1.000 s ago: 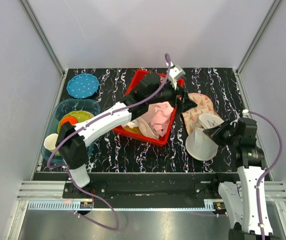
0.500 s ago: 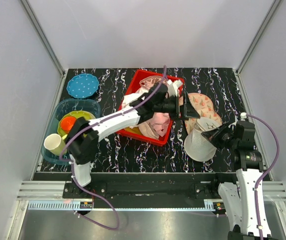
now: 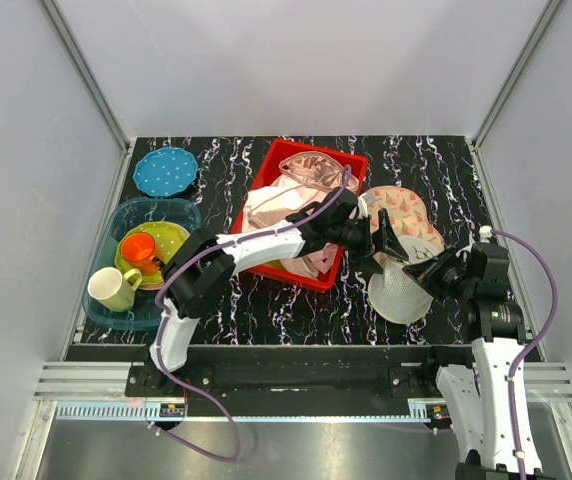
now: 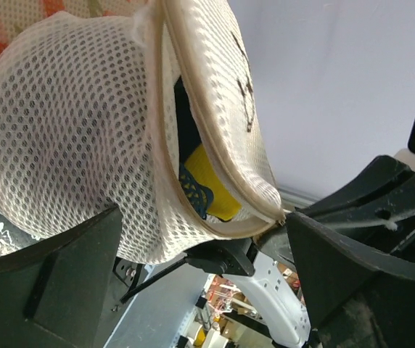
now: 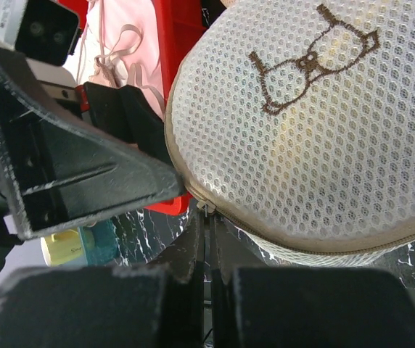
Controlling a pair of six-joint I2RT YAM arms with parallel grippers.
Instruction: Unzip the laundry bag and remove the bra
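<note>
The cream mesh laundry bag stands on edge on the table, right of the red tray. In the left wrist view the bag gapes along its zip, and the navy and yellow bra shows inside. My left gripper is open, its fingers spread either side of the bag's open edge. My right gripper is shut on the zip pull at the bag's rim, and the bag fills the right wrist view above the right gripper.
A red tray holds pink and white garments. A peach oval pad lies behind the bag. A teal bin with dishes and a cream mug stands at the left. A blue dotted plate lies at the back left.
My left arm has swung from over the red tray to the right and nearer, and its open gripper is now at the bag. My right gripper has kept hold at the bag's rim.
</note>
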